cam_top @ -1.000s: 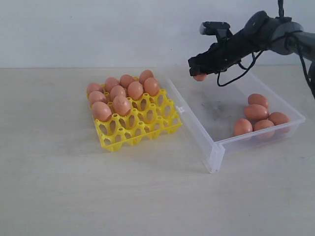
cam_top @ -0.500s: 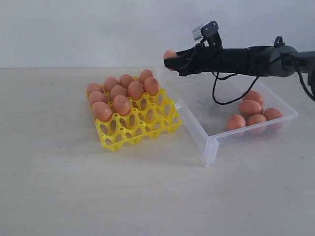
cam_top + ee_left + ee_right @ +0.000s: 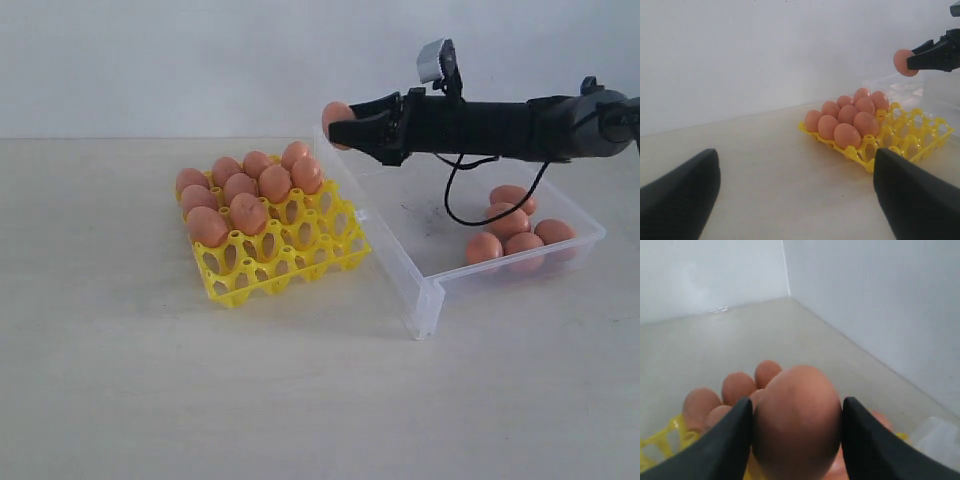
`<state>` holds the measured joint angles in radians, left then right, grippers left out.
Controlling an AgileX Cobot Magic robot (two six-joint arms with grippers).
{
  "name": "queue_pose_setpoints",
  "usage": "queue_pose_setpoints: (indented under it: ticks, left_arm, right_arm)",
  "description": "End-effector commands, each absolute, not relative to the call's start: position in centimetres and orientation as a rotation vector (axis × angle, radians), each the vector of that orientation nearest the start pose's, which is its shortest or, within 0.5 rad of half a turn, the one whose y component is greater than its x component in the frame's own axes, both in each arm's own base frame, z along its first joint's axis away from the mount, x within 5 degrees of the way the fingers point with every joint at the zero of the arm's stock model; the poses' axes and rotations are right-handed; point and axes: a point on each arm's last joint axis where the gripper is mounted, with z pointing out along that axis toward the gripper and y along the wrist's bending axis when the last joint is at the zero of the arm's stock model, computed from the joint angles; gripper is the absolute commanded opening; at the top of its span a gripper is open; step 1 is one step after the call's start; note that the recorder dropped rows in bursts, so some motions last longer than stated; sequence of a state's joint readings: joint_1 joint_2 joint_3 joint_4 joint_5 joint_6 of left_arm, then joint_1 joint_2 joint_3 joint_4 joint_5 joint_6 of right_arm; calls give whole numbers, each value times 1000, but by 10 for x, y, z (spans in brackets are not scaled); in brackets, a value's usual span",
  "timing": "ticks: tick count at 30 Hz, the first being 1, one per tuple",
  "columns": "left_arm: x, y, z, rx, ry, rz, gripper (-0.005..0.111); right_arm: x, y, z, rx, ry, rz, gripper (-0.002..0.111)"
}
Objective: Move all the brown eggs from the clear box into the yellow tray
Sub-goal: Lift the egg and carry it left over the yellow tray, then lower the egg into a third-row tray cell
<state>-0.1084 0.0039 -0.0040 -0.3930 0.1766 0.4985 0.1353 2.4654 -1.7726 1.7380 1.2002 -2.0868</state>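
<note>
Well above the desk (image 3: 150,400), the left hand (image 3: 795,162) is held level, with its fingers spread wide and nothing between them. Past it the yellow tray (image 3: 290,270) sits just beside the clear box (image 3: 425,300), on the box's left. Brown eggs (image 3: 240,190) fill the tray's far and left cups, and five more cluster at the box's right end. Farther back the right hand (image 3: 342,127) is clenched on one egg (image 3: 335,112) — it pokes leftward out of the fingertips, in the air above the box's far-left corner.
</note>
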Motion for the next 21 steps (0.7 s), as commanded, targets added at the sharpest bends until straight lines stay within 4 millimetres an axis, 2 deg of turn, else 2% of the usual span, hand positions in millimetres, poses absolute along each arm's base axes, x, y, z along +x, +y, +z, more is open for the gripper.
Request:
queue_pose_setpoints:
  ticks: [1,4,6,9,18,21]
  left_arm:
    - [55,-13,198,225,1631,-70,78]
    - [55,-13,198,225,1631,-70,78]
    - [55,-13,198,225,1631,-70,78]
    - [55,-13,198,225,1631,-70,78]
    - [55,-13,198,225,1631,-70,78]
    - [55,-13,198,225,1631,-70,78]
  right_arm:
    - [453,192,129,-1184,1421,1118,0]
    - [441,213,123,-1276,1411,1147,0]
    - [438,219,122,-1279,1405,1158,0]
    - [438,219,120,-1279,1409,1161,0]
    - [443,221,91,-1258,1450,1182,0]
    - [452,222,97,-1258,1431,1138,0]
